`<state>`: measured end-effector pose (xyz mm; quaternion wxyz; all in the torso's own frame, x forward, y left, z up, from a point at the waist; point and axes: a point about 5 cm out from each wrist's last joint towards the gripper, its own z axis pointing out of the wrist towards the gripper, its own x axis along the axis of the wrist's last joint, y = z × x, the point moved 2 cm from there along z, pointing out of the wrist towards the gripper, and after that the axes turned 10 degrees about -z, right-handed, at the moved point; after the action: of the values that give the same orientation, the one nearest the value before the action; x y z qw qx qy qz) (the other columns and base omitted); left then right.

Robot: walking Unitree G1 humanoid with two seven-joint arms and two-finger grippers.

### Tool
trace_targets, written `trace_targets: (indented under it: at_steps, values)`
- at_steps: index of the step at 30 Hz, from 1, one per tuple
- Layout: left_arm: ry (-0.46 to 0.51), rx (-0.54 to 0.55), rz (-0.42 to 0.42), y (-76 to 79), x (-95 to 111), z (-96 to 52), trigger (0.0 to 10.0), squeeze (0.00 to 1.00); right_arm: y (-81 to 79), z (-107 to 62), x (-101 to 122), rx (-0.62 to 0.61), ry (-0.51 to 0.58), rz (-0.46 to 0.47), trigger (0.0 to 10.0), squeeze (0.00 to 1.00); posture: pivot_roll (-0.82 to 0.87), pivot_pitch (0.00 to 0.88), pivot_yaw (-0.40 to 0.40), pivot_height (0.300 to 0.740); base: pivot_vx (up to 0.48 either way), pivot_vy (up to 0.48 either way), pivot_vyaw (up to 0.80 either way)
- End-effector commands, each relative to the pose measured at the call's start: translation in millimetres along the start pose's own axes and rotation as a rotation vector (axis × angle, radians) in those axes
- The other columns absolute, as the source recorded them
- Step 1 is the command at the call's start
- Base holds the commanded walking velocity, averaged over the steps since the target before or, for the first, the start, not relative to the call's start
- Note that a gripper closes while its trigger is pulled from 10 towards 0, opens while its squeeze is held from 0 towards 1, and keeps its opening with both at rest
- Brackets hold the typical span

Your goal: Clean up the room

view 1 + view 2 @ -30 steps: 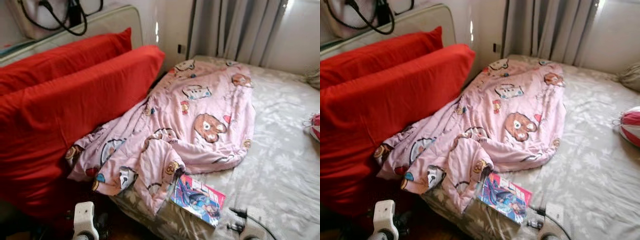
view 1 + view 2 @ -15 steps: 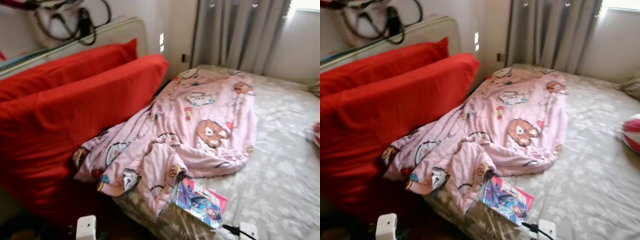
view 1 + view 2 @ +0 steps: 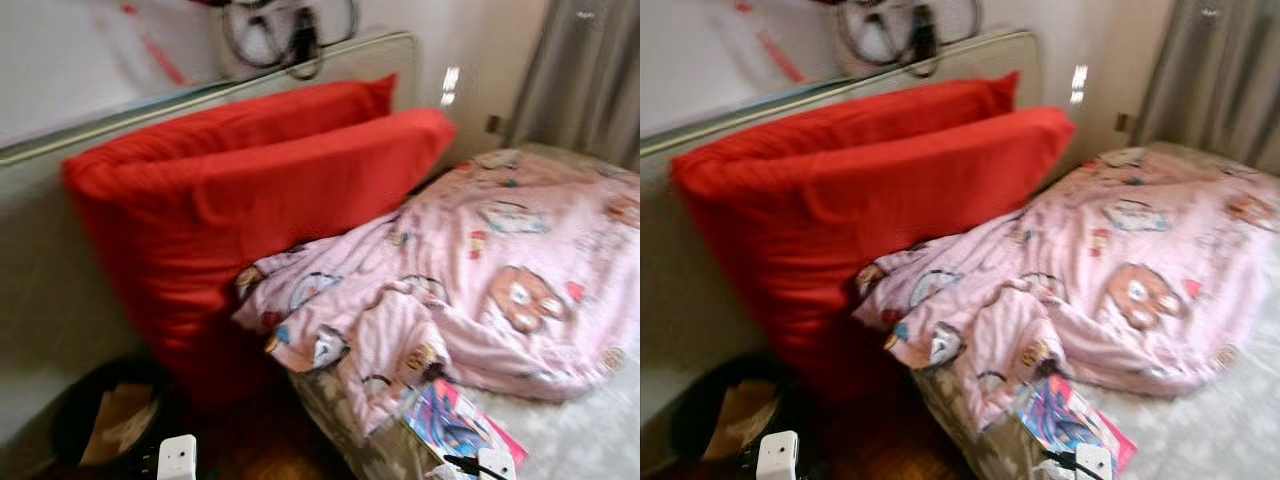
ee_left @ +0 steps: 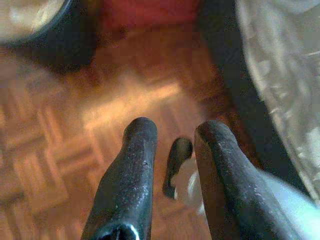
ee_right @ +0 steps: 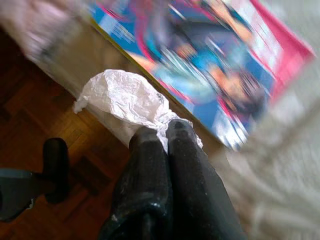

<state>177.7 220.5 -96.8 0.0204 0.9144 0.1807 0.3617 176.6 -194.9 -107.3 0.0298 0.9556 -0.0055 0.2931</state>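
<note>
Since the earlier frame your head camera has swung to the robot's left: the curtain has slid to the right edge and a dark bin (image 3: 105, 425) holding paper now shows on the parquet floor (image 4: 60, 155) below the red cushions (image 3: 270, 200).

Your right gripper (image 5: 166, 134) is closed on a crumpled white tissue (image 5: 125, 97), held at the bed's near edge just beside the colourful magazine (image 5: 210, 70). Your left gripper (image 4: 172, 132) hangs over the floor, fingers parted, gripping nothing.

The pink cartoon-print blanket (image 3: 500, 280) lies rumpled across the grey floral bedsheet (image 3: 590, 440), its corner against the cushions. The magazine lies flat near the bed edge. The head views are motion-blurred.
</note>
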Motion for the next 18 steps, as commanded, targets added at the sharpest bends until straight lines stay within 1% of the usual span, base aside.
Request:
trace_targets:
  at_steps: [1,5,7,12,18]
  values:
    - [0.009,-0.002,-0.002,1.6,2.1,0.8,10.0,0.00,0.8,-2.0,-10.8,-0.004,-0.032,0.007,10.0,0.00,0.12,0.000,0.022,0.740,0.000,0.000,0.80]
    - [0.009,0.002,-0.005,1.6,2.0,0.8,10.0,0.00,1.7,-1.8,-9.7,-0.007,-0.031,0.008,10.0,0.00,0.12,0.000,0.017,0.740,0.000,0.000,0.80]
    - [0.010,0.005,-0.010,2.2,1.9,1.0,10.0,0.00,4.1,-1.7,-9.1,-0.018,-0.032,0.030,10.0,0.00,0.12,0.000,0.012,0.740,0.000,0.000,0.00]
    - [0.009,0.007,-0.015,3.0,1.7,1.2,10.0,0.00,6.5,-2.0,-10.4,-0.025,-0.040,0.030,10.0,0.00,0.12,0.000,0.007,0.740,0.000,0.000,0.00]
    - [0.002,0.005,-0.016,3.2,0.9,1.3,10.0,0.00,3.5,-1.1,-6.9,-0.024,-0.030,0.040,10.0,0.00,0.12,0.000,0.007,0.740,0.000,0.000,0.00]
